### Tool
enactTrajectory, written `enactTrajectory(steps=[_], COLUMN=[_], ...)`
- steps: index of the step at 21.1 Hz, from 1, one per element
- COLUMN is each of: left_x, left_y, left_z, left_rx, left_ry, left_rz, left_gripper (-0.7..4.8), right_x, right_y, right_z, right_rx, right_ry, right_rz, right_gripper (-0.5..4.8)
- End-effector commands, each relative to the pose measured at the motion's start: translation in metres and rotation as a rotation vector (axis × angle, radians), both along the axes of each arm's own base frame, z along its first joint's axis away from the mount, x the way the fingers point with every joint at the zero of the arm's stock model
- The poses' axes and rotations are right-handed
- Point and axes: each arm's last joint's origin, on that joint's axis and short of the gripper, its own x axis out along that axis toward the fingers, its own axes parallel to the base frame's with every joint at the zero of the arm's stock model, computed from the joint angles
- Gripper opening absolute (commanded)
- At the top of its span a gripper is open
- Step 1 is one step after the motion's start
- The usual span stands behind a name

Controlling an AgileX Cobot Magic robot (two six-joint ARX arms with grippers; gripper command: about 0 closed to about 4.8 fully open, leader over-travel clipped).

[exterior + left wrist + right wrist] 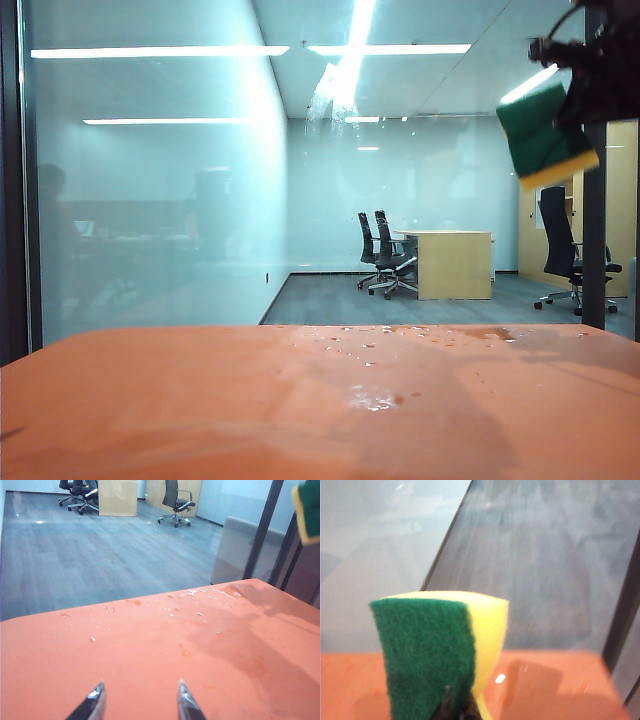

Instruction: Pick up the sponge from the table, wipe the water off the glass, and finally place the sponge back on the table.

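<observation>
Nearest in the left wrist view, the left gripper (141, 700) sits low over the table (150, 670), its 2 fingertips (95, 696) spread apart with nothing between them; likely parked out of the way since this job only needs 1 arm. In the exterior view it isn't visible. The table's orange surface (200, 410) carries puddled water (372, 400) around lower centre and more drops along the far edge, probably run-off from the pane. Beyond the far edge stands the glass (200, 200), with faint whitish streaks near the upper centre of the exterior view under the ceiling light, though hard to be sure those are water. The right gripper (590, 85) is up in the upper right corner of the exterior view, clamped on the sponge (545, 135), green scouring side facing the camera, yellow foam behind. Right wrist view confirms: jaws pinch the sponge (437, 650) at its lower edge, leaving most of the block free to press flat on the pane. Sponge is well clear of the table, raised near the glass, but wiping looks over and setting it back on the table looks like the step in hand; contact with the pane cannot be told.
</observation>
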Motion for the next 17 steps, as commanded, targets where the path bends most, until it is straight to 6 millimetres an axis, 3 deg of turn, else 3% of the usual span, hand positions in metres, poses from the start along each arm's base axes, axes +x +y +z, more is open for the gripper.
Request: enactTrajectory(steps=[1, 4, 8, 17], left_x=[0.000, 0.000, 0.000, 0.000], left_y=[0.000, 0.000, 0.000, 0.000], left_z=[0.002, 0.002, 0.002, 0.002], left_rx=[0.004, 0.004, 0.004, 0.004], left_ry=[-0.017, -0.018, -0.017, -0.018], left_rz=[0.001, 0.001, 0.001, -0.002], left_gripper=[1.83, 1.83, 1.83, 1.83], right_x=[-0.007, -0.018, -0.027, -0.038], right_y=[0.002, 0.003, 0.007, 0.022], right_z=[-0.019, -0.046, -0.065, -0.088], right_rx=[0.060, 0.122, 0.202, 0.295], right_ry=[0.012, 0.065, 0.153, 0.272], right_rz=[0.021, 0.053, 0.123, 0.284], right_gripper=[-0.09, -0.09, -0.09, -0.09])
